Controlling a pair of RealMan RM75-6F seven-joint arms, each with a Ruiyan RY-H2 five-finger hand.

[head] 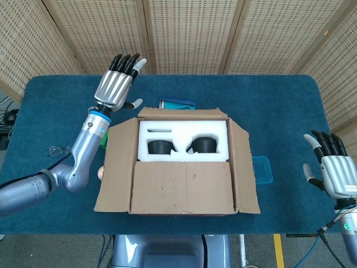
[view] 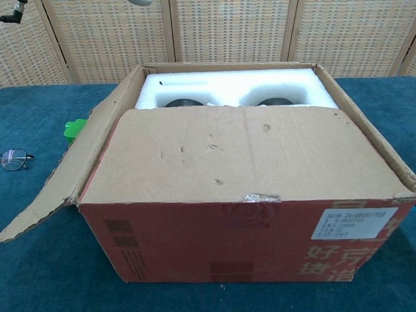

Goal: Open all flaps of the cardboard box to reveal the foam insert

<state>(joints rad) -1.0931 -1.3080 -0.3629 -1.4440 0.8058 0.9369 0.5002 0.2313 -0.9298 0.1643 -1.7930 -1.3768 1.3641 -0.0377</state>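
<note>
The cardboard box (head: 181, 209) stands mid-table, its red front (view: 240, 244) close to the chest view. Its front flap (head: 181, 187) (view: 240, 153) lies flat over the near half. The left flap (head: 114, 167) (view: 58, 182) and right flap (head: 245, 167) (view: 370, 136) splay outward. The back flap (head: 181, 113) hangs folded down behind the box. White foam insert (head: 183, 139) (view: 234, 88) with two dark round recesses shows in the far half. My left hand (head: 117, 84) is raised open beyond the box's far left corner, touching nothing. My right hand (head: 333, 170) hovers open at the table's right edge.
A blue object (head: 177, 104) lies just behind the box. A blue tray (head: 262, 170) sits against the right flap. Glasses (head: 60, 150) (view: 14, 158) lie at the left, and a green item (view: 75, 128) rests by the left flap. Wicker screens stand behind the table.
</note>
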